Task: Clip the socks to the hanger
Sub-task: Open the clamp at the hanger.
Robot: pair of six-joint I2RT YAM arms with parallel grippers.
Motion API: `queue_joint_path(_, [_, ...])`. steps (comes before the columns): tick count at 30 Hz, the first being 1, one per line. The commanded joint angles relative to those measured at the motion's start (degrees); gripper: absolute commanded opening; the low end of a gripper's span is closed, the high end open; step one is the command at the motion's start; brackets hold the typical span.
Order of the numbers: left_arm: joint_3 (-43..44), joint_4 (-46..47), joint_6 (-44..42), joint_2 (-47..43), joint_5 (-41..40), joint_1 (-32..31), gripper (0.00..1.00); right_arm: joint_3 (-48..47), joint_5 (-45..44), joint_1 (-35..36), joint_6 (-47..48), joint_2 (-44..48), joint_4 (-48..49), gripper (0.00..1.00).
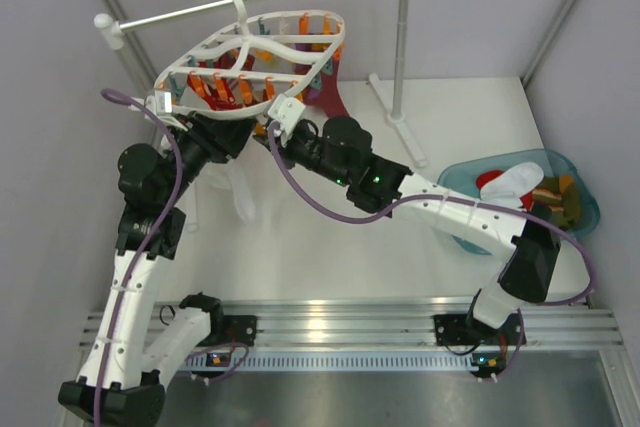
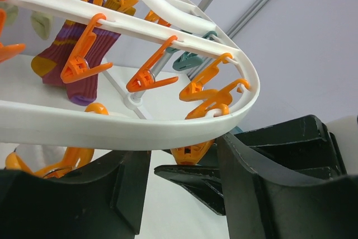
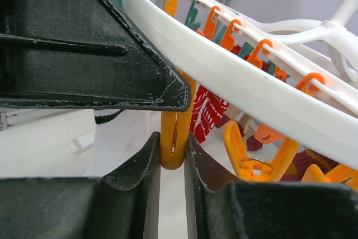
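A white table stands between grey walls, with a rail stand at 12 o'clock. The hanger hangs tilted from the stand's rod at 11 o'clock, and a maroon sock dangles under its 3 o'clock end. More socks lie in a blue basin at 3 o'clock. The left gripper and right gripper are close together under the hanger's near rim.

In the left wrist view the fingers are spread wide, and the rim crosses just above the gap.

In the right wrist view the fingers are clenched on an orange clip that hangs from the rim toward 6 o'clock.
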State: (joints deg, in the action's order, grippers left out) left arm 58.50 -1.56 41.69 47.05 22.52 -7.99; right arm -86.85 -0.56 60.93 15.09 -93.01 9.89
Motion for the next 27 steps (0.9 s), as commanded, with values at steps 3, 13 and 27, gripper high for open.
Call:
queue_joint_path(3, [1.4, 2.1, -0.6, 0.9, -4.3, 0.1, 0.55, -3.1, -0.5, 3.6, 3.3, -0.2, -0.8, 0.0])
queue_joint_path(13, [0.5, 4.5, 2.3, 0.9, -3.8, 0.1, 0.47, -3.2, 0.0, 4.2, 3.6, -0.3, -1.7, 0.0])
queue_joint_path(27, [-0.4, 3.7, 2.7, 0.5, -4.0, 0.1, 0.02, -1.8, 0.3, 3.5, 2.9, 1.6, -5.9, 0.48])
